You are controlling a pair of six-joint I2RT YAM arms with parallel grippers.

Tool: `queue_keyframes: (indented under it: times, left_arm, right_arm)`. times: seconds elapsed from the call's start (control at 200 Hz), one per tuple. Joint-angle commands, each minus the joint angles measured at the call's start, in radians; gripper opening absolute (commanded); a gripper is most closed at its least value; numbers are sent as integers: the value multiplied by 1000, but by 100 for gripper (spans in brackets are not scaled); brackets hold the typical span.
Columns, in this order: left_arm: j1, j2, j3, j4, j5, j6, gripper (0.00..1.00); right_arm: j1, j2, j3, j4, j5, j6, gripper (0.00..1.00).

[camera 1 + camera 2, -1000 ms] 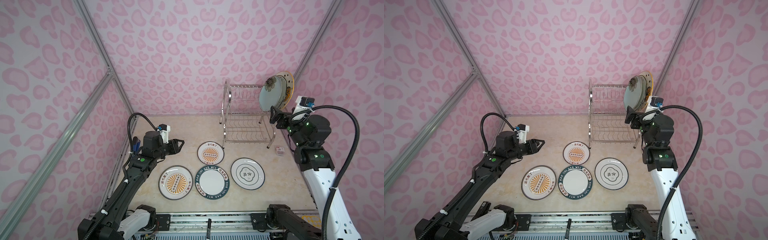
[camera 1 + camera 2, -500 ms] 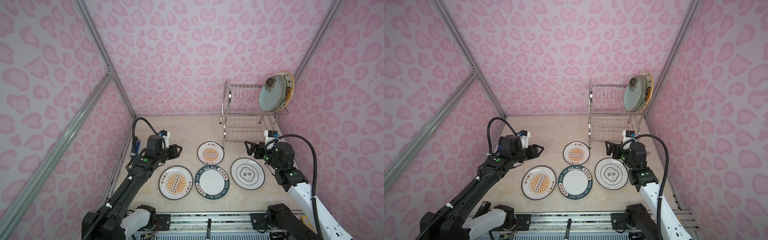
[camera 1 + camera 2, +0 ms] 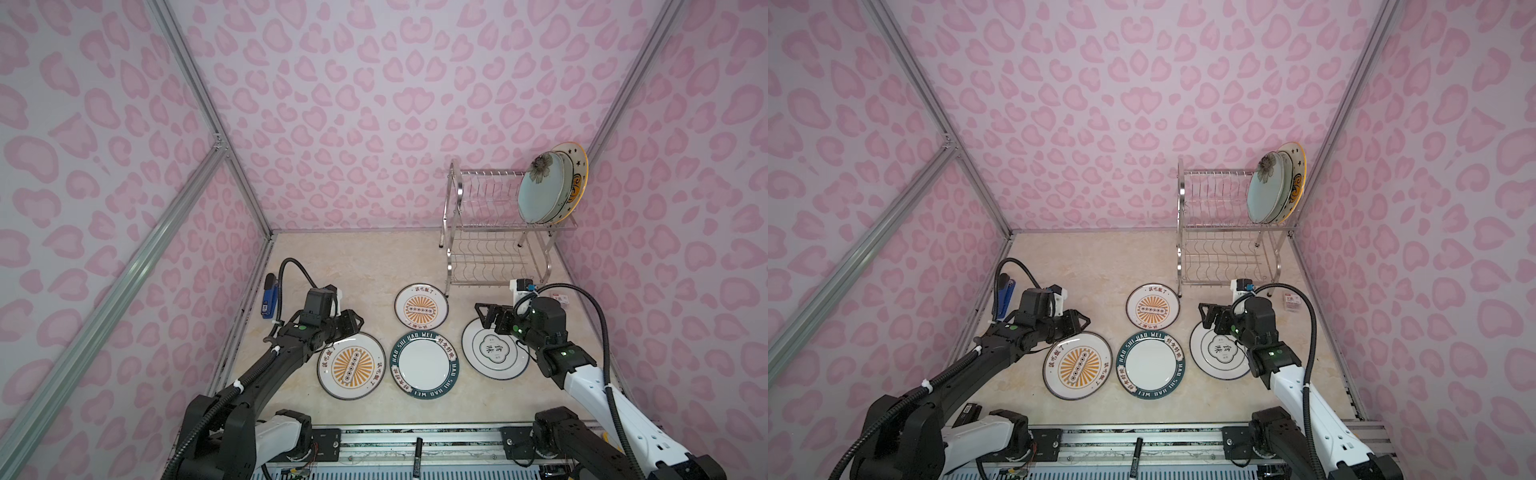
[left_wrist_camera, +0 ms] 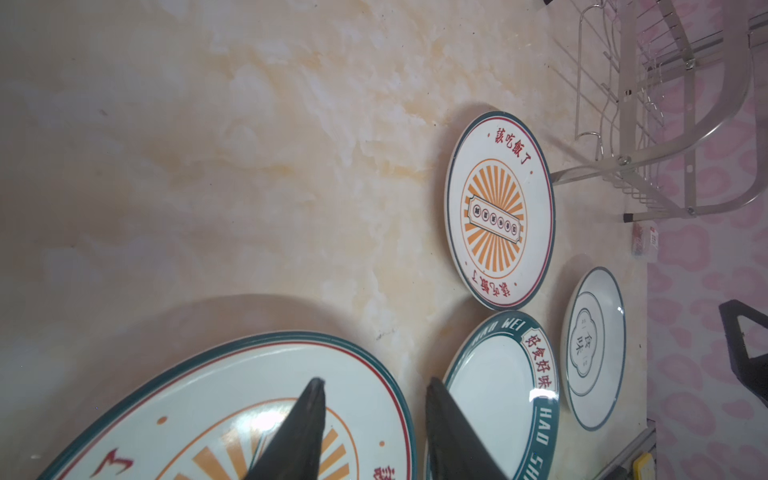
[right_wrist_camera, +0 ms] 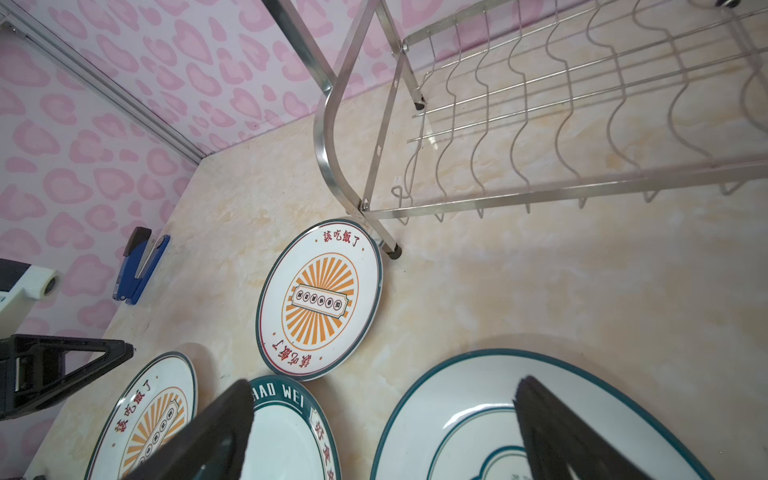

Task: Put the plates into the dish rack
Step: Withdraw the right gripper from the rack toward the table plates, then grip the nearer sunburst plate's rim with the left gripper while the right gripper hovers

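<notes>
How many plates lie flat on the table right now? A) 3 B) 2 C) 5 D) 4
D: large sunburst plate, small sunburst plate, teal-rimmed plate and emblem plate lie flat on the table; the others stand in the dish rack.

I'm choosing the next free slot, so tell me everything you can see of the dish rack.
The dish rack is a shiny chrome wire frame with two tiers of slotted dividers and looped tube ends. It stands upright on the tabletop at the back right. The pale blue flower plate and others behind it lean on edge at the upper tier's right end; the lower tier holds nothing.
</notes>
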Motion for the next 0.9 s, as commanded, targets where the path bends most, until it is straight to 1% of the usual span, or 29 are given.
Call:
queue_keyframes:
  times: [0.0,0.115,0.215,0.275,0.34,0.52,0.605,0.655,0.795,0.895]
  left_arm:
    - [1,-19,-14,22,-18,-35,42]
    - [1,-62,-50,1,-36,-56,42]
    - [3,-111,-72,-58,-81,-66,42]
    - [4,-156,-95,-105,-111,-85,42]
    - [13,-221,-127,-150,-115,-117,43]
    - [42,-426,-183,-336,-183,-206,45]
    - [53,-497,-204,-425,-225,-236,47]
    - [53,-528,-217,-422,-213,-260,48]
    - [53,-560,-229,-464,-242,-328,50]
    - [53,-617,-249,-495,-280,-376,51]
  right_arm:
    - [14,68,12,65,-67,10,97]
    - [73,164,38,88,-68,5,97]
    - [128,233,51,138,-55,15,97]
    - [152,275,62,161,-56,24,97]
    - [171,310,80,169,-60,27,97]
    - [180,362,110,196,-90,41,97]
    - [180,375,122,201,-99,41,97]
    - [180,380,126,200,-99,41,97]
    - [180,379,135,187,-95,33,97]
    - [180,368,132,177,-90,28,97]
